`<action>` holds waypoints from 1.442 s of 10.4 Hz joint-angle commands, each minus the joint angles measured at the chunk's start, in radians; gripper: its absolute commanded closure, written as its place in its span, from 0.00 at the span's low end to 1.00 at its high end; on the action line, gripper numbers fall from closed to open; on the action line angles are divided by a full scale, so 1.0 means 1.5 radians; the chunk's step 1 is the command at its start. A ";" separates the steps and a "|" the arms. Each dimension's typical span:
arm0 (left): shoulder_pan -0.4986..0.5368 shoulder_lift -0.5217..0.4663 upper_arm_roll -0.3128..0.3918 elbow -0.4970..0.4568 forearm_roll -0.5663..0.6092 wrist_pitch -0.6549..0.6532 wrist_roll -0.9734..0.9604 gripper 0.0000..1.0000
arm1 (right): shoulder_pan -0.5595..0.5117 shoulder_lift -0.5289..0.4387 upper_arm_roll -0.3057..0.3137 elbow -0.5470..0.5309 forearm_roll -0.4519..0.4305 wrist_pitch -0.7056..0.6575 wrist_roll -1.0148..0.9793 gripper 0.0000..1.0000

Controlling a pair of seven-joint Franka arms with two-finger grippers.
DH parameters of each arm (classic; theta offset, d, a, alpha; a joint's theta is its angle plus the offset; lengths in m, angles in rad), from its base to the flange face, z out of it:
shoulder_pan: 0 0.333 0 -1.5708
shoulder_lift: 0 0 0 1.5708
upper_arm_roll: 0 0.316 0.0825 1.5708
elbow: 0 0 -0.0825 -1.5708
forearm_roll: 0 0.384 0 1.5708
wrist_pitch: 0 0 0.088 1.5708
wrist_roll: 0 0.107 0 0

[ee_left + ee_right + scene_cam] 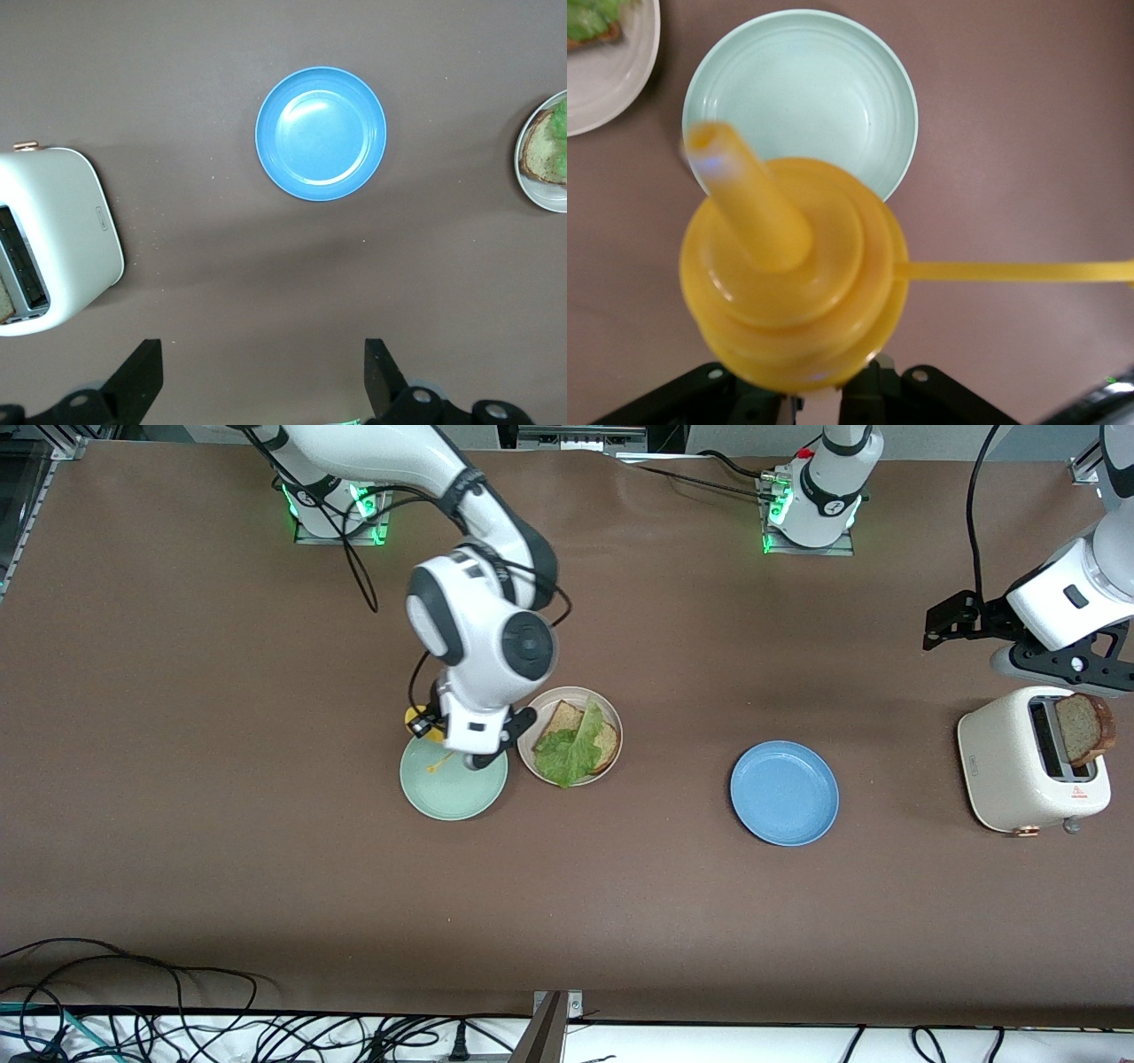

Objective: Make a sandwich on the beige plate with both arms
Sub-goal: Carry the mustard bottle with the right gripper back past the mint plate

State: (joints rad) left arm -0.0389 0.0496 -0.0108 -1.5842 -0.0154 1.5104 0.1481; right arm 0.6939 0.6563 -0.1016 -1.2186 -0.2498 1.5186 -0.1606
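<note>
Over the green plate (454, 784), the right claw (819, 403) is clamped on a yellow bottle (793, 279). Beside it, bread (567, 731) and lettuce (571, 751) sit on the beige plate (611, 717). The left claw (261, 376) hangs wide open near the toaster (1028, 766).

My arms (483, 633) are glossy white shells with black bands at the joints, and a round dark cap sits on my right wrist. Black cables loop along them. Green lights glow at both bases (808, 522). My grippers (261, 381) are matte black, with angular fingers (142, 372).
</note>
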 commanded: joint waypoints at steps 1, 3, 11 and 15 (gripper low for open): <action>0.001 0.005 0.003 0.020 -0.016 -0.018 0.001 0.00 | -0.054 -0.109 0.016 -0.132 0.043 0.077 -0.060 0.93; 0.002 0.006 0.003 0.021 -0.012 -0.018 0.000 0.00 | -0.103 -0.168 0.014 -0.242 0.126 0.190 -0.102 0.93; 0.002 0.007 0.003 0.027 -0.017 -0.018 0.006 0.00 | -0.300 -0.209 0.017 -0.399 0.326 0.388 -0.433 0.93; 0.003 0.009 0.003 0.026 -0.017 -0.018 0.006 0.00 | -0.340 -0.166 0.045 -0.417 0.456 0.453 -0.532 0.93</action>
State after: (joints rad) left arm -0.0374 0.0502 -0.0078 -1.5724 -0.0154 1.5073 0.1482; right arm 0.2102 0.4045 -0.0643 -1.8137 0.3713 2.1484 -0.9112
